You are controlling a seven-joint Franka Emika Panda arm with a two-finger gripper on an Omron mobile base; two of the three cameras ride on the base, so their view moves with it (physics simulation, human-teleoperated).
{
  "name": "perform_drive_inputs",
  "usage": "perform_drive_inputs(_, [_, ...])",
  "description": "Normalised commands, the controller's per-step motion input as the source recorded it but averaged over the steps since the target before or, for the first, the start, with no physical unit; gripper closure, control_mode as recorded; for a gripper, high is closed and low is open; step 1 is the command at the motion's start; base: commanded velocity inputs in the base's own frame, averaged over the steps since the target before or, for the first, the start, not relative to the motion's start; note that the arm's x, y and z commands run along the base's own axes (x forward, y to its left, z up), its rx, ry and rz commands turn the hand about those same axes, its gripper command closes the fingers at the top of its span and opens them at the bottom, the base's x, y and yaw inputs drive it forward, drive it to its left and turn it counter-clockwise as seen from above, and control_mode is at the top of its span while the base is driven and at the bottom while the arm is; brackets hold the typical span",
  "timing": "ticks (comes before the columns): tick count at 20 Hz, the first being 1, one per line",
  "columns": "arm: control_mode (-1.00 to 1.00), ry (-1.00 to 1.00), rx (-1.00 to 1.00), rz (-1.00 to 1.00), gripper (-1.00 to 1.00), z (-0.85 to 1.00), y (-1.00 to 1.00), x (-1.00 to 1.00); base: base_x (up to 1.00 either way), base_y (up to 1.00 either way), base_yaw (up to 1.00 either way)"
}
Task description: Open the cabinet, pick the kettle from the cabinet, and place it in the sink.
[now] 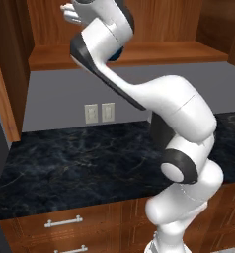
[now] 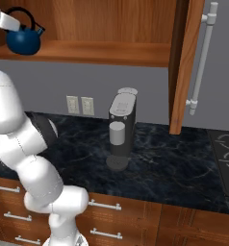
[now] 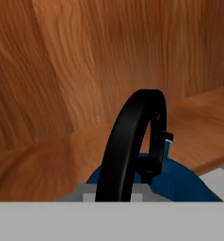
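The small round dark-blue kettle (image 2: 23,41) with the black arched handle sat on the bottom shelf of the big reddish-brown wooden cabinet (image 2: 102,52), near the middle of that shelf. The robot's gripper (image 2: 13,24) was right above the kettle, closed tight on the black handle (image 3: 132,141). In the hand view the handle rose up close in front, with the blue body just under it and the wooden back wall behind. Under the cabinet, two pale wall plugs (image 2: 80,105) sat on the grey wall. To the right of them, a tall grey coffee machine (image 2: 121,129) stood on the black marble counter (image 2: 174,168). Further right, the cabinet's open door (image 2: 184,67) hung out over the counter, with its long silver bar handle (image 2: 203,60) beside it.
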Motion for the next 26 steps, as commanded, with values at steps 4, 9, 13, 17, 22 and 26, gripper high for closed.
perform_drive_inputs(4, [-1.0,-0.11,0.03,0.06,1.0,0.02,-0.14,-0.75,0.0,0.0,0.0])
perform_drive_inputs(9, [-1.0,-0.09,0.04,0.12,1.0,0.04,-0.24,-0.75,0.0,0.0,0.0])
perform_drive_inputs(13, [-1.0,-0.04,0.04,0.13,1.0,0.0,-0.3,-0.75,0.0,0.0,0.0])
perform_drive_inputs(17, [-1.0,-0.01,0.04,0.12,1.0,0.0,-0.33,-0.75,0.0,0.0,0.0])
perform_drive_inputs(22, [-1.0,0.0,0.01,0.12,1.0,-0.01,-0.37,-0.73,0.0,0.0,0.0])
perform_drive_inputs(26, [-1.0,0.0,0.0,0.14,1.0,-0.13,-0.44,-0.64,0.0,0.0,0.0])
